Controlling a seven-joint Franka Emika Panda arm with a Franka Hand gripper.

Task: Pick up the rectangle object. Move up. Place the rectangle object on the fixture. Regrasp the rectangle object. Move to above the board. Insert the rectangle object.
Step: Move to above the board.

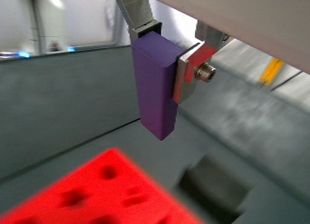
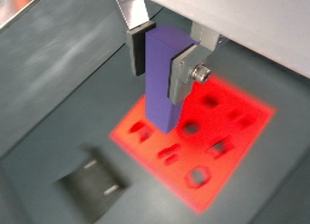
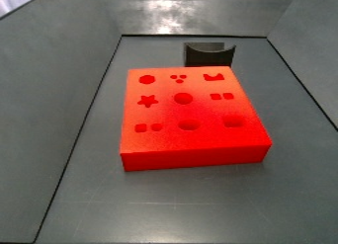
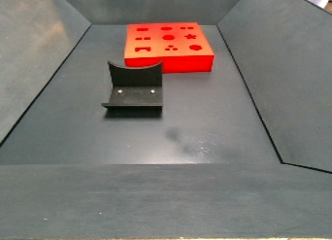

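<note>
The pincer is squeezing the rectangle object between its two silver fingers. The purple block is hanging long-side down, high in the air. Both wrist views are showing this. Neither side view is showing the pincer or the block, so they are sitting up above what those cameras see.

Off to the side, the dark fixture is standing empty on the grey floor. The board is lying a little farther on, red and flat, with its shaped holes open. In a wrist view the block's lower end is hanging over the near edge of the board.

I think the arm is carrying the block toward its hole. Things could go wrong here. If the block is tipping even a bit, its corner could be catching on the hole's edge. If it is lining up with the wrong hole, it will not be going in. Pushing down then could be making it slip in the fingers.
</note>
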